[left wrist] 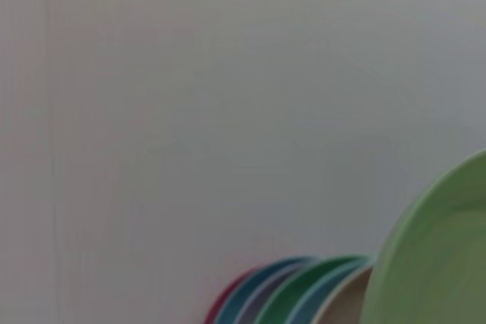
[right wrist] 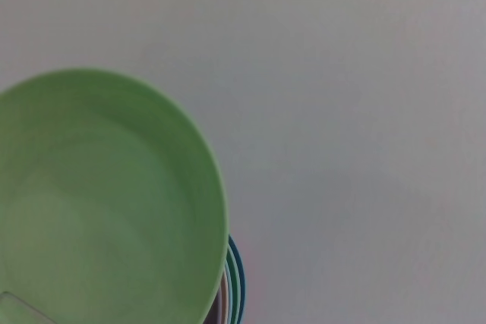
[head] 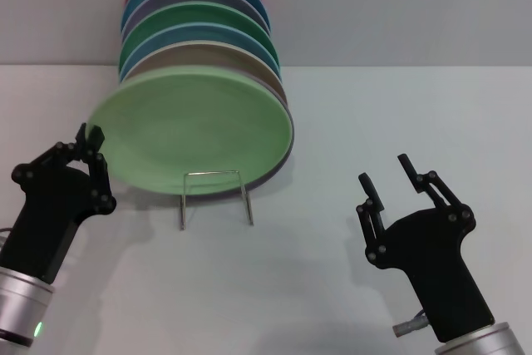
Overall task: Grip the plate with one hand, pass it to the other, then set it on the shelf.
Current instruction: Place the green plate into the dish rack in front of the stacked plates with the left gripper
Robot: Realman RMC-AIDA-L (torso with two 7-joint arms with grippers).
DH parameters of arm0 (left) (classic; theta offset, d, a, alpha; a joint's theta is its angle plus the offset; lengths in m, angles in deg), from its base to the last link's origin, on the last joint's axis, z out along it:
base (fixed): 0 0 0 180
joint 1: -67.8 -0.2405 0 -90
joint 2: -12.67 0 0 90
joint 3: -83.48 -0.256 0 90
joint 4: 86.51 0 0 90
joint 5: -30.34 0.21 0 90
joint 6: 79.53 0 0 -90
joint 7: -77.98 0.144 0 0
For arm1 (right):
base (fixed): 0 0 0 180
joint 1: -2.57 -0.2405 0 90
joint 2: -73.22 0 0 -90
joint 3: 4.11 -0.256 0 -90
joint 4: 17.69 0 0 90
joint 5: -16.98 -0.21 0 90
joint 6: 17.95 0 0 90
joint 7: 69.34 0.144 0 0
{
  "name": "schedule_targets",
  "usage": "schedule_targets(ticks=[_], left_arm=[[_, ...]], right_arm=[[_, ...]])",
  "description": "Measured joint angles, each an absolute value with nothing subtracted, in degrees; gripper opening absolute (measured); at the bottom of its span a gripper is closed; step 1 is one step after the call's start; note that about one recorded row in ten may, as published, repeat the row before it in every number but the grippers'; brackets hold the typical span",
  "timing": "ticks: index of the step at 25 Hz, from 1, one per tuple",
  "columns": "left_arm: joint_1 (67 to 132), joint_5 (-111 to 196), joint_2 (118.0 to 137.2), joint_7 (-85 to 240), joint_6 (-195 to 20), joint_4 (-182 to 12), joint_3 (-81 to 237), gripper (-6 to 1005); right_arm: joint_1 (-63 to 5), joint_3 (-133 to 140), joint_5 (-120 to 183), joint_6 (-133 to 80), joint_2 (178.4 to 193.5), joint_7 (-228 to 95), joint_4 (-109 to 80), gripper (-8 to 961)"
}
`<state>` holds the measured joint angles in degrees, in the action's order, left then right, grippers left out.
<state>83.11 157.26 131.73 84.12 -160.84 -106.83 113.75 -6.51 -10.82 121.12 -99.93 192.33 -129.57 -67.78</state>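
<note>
The pale lime-green plate (head: 195, 130) stands tilted at the front of a row of plates, its lower edge behind the front loop of the silver wire shelf (head: 212, 172). My left gripper (head: 90, 135) is at the plate's left rim, its fingers drawn close together on that rim. My right gripper (head: 386, 176) is open and empty, to the right of the shelf and apart from the plate. The plate also shows in the left wrist view (left wrist: 440, 263) and the right wrist view (right wrist: 99, 202).
Several other plates (head: 199, 22) stand in a row behind the lime one: tan, blue, emerald green, lilac, teal and dark red. The white table (head: 399, 106) runs to a pale wall at the back.
</note>
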Motion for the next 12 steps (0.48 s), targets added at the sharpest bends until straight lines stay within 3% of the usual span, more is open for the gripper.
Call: schedule_targets(ticks=[12], left_arm=[[83.03,157.51,131.75,84.13,-156.85,-106.61,112.28,79]], right_arm=[[-7.06,-10.91,121.12,-99.70,192.49,-129.76,-67.69,434]])
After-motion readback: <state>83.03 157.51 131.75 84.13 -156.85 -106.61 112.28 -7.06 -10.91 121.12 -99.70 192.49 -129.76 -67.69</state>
